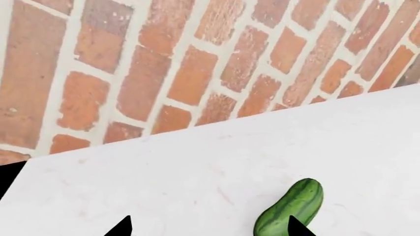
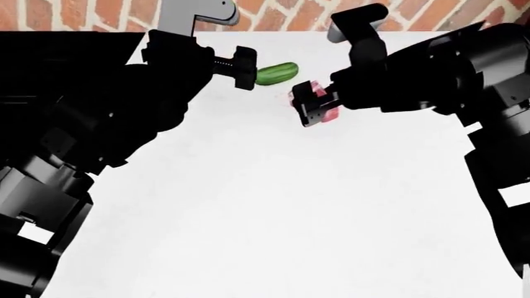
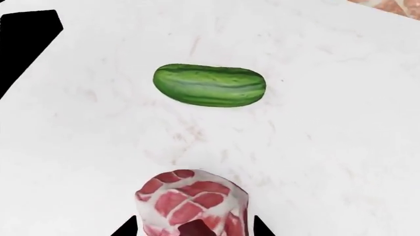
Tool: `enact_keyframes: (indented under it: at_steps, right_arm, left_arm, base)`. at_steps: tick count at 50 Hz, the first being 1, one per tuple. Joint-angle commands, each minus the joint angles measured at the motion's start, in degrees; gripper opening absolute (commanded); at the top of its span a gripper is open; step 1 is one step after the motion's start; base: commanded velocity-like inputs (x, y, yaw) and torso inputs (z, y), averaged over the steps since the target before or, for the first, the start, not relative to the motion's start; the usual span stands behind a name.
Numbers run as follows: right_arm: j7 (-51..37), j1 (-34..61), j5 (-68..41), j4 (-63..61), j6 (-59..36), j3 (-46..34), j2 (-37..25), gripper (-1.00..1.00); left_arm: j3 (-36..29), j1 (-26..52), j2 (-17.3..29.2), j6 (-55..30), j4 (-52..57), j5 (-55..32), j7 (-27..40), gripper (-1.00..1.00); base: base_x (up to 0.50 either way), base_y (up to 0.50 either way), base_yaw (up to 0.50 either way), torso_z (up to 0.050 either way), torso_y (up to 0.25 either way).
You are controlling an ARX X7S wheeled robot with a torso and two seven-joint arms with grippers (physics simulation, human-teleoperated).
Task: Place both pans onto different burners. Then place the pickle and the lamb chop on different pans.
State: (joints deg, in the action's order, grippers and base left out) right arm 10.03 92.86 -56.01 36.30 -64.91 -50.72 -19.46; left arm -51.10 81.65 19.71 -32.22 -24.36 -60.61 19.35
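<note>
The green pickle (image 2: 277, 72) lies on the white counter near the brick wall. My left gripper (image 2: 246, 67) is right at its end and stands open (image 1: 210, 228). One fingertip overlaps the pickle (image 1: 292, 209), and the other is far off to the side. The lamb chop (image 2: 329, 113), pink with white fat, sits between the fingers of my right gripper (image 2: 313, 107). In the right wrist view the two fingertips (image 3: 195, 230) are drawn in close to both sides of the lamb chop (image 3: 194, 199), with the pickle (image 3: 210, 85) beyond it. No pans or burners show.
The white counter (image 2: 273, 205) stretches toward me. A red brick wall (image 1: 196, 64) backs it just behind the pickle. A flat black area (image 2: 66, 46) lies at the counter's left edge, behind my left arm.
</note>
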Motion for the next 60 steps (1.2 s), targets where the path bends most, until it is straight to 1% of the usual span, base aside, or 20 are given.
enact_keyframes:
  at_steps: [1, 3, 7, 13, 16, 19, 22, 26, 28, 32, 34, 37, 39, 42, 44, 49, 51, 55, 60]
  right_arm:
    - [-2.93, -1.74, 0.65, -3.97, 2.14, 0.13, -2.1, -1.0]
    - [-4.73, -1.94, -0.23, -5.81, 1.44, 1.22, -2.85, -1.0]
    - [-11.31, -2.68, -2.84, -10.15, -1.31, 4.61, -4.72, -1.0]
    - [-24.53, -5.23, -8.56, -20.11, -5.91, 11.66, -8.67, -1.0]
    - [-29.19, -5.47, -11.56, -24.59, -7.64, 14.96, -10.53, -1.0]
    - [-31.89, -5.16, -13.38, -27.4, -8.78, 16.96, -12.09, -1.0]
    - [-31.72, -4.28, -13.88, -28.83, -9.17, 17.55, -13.65, -1.0]
    - [-28.22, -3.28, -13.88, -30.24, -8.81, 17.15, -15.67, -1.0]
    - [-26.46, -3.35, -13.72, -30.52, -8.2, 16.89, -16.3, -1.0]
    - [-24.27, -3.27, -13.23, -29.85, -7.38, 16.37, -16.7, -1.0]
    - [-24.82, -3.21, -13.5, -29.78, -7.38, 16.86, -16.92, -1.0]
    - [-27.42, -3.27, -15.65, -30.96, -8.51, 18.74, -17.67, -1.0]
    - [-28.81, -3.36, -16.78, -31.66, -9.13, 19.6, -18.03, -1.0]
    - [-30.63, -3.67, -17.85, -32.19, -9.49, 20.65, -18.54, -1.0]
    - [-31.38, -4.0, -18.75, -32.17, -9.53, 21.52, -18.88, -1.0]
    - [-33.77, -4.02, -22.03, -33.44, -11.1, 23.55, -20.23, -1.0]
    - [-34.52, -4.07, -23.07, -34.2, -11.68, 24.07, -20.91, -1.0]
    - [-35.47, -4.35, -24.22, -34.87, -12.04, 24.84, -22.02, -1.0]
    - [-36.57, -4.36, -25.49, -35.49, -12.47, 25.46, -22.79, -1.0]
  left_arm:
    - [0.11, -0.57, 0.29, 1.34, -0.54, 0.01, -0.48, 1.0]
    - [0.28, -0.6, 0.34, 1.38, -0.36, -0.28, -0.81, 1.0]
    - [0.16, -0.63, 0.63, 0.95, 0.28, -0.58, -1.19, 1.0]
    - [0.24, -0.67, 0.94, 0.11, 1.02, -1.61, -2.22, 1.0]
    - [-0.91, -0.2, -0.12, 0.16, -0.16, -0.58, -3.54, 1.0]
    - [-1.82, 0.34, -1.65, 0.57, -2.88, 0.58, -4.63, 1.0]
    - [-1.87, 1.55, -2.97, 1.01, -5.98, 1.29, -5.1, 1.0]
    - [-1.11, 1.45, -1.71, -0.3, -3.67, 0.38, -2.19, 1.0]
    - [-0.99, 1.46, -1.29, -1.16, -3.25, -0.24, -2.12, 1.0]
    - [-1.72, 3.4, -2.69, -2.09, -6.62, 0.06, -4.46, 1.0]
    - [-2.42, 5.75, -4.4, -1.3, -10.64, 1.4, -7.22, 1.0]
    - [-4.15, 9.15, -8.48, 1.6, -20.26, 4.3, -13.89, 1.0]
    - [-5.62, 11.45, -12.17, 3.43, -28.94, 6.24, -19.32, 1.0]
    - [-7.87, 15.09, -19.45, 8.44, -45.8, 9.44, -28.54, 1.0]
    - [-10.58, 15.93, -19.69, 8.31, -46.67, 6.8, -29.48, 1.0]
    - [-23.98, 16.95, -19.7, 9.0, -46.04, -4.14, -29.96, 1.0]
    - [-28.01, 17.0, -19.7, 9.24, -45.68, -7.96, -30.24, 1.0]
    - [-33.0, 17.18, -19.7, 8.92, -44.89, -13.57, -31.76, 1.0]
    - [-35.54, 17.51, -19.7, 8.98, -45.05, -15.66, -32.94, 1.0]
  base:
    - [0.0, 0.0, 0.0, -0.007, 0.127]
    - [0.0, 0.0, 0.0, -0.003, 0.091]
    - [0.0, 0.0, 0.0, 0.0, 0.0]
    - [0.0, 0.0, 0.0, 0.0, 0.0]
    - [0.0, 0.0, 0.0, 0.0, 0.0]
    - [0.0, 0.0, 0.0, 0.0, 0.0]
    - [0.0, 0.0, 0.0, 0.0, 0.0]
    - [0.0, 0.0, 0.0, 0.0, 0.0]
    - [0.0, 0.0, 0.0, 0.0, 0.0]
    - [0.0, 0.0, 0.0, 0.0, 0.0]
    - [0.0, 0.0, 0.0, 0.0, 0.0]
    - [0.0, 0.0, 0.0, 0.0, 0.0]
    - [0.0, 0.0, 0.0, 0.0, 0.0]
    - [0.0, 0.0, 0.0, 0.0, 0.0]
    - [0.0, 0.0, 0.0, 0.0, 0.0]
    - [0.0, 0.0, 0.0, 0.0, 0.0]
    - [0.0, 0.0, 0.0, 0.0, 0.0]
    - [0.0, 0.0, 0.0, 0.0, 0.0]
    - [0.0, 0.0, 0.0, 0.0, 0.0]
